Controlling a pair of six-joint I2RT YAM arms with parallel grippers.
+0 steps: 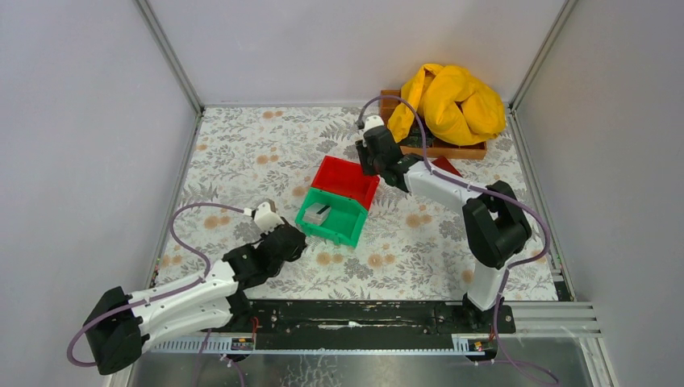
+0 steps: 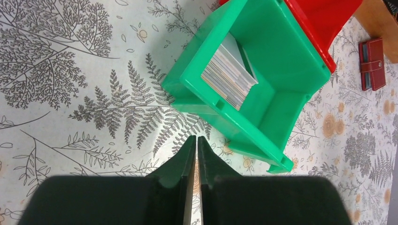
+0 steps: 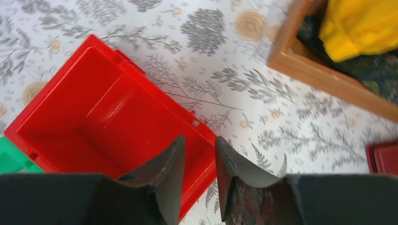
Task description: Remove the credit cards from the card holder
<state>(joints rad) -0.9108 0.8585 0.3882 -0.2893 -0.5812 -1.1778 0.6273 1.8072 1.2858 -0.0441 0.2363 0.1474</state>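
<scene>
Cards (image 2: 230,75) sit as a stack inside the green bin (image 2: 281,117), leaning against one of its walls with their striped edges showing and a grey face on top. From above, only a small grey patch (image 1: 316,212) of them can be seen in that bin (image 1: 343,230).

The card holder (image 2: 373,63) lies flat on the flowered counter (image 1: 242,153), apart from both bins and near the wooden tray (image 3: 328,77). It is dark red, with a grey-blue strip along one side. In the top view it (image 1: 446,167) peeks out from behind the right arm.

The red bin (image 1: 347,179) stands against the far side of the green one, the two touching.

The left gripper (image 2: 196,143) hovers over bare counter just beside the green bin's near corner. Its fingers are drawn almost together, with only a thin slit between them, and they have hold of nothing. From above it (image 1: 294,240) sits at the bin's left.

The right gripper (image 3: 199,147) hangs over the red bin's (image 3: 94,122) edge, on the side toward the tray. Its fingers are partly apart with a clear gap, and they hold nothing. The holder (image 3: 385,158) shows at the right border of that view.

A yellow cloth (image 1: 452,101) is heaped in the tray at the counter's far right.
</scene>
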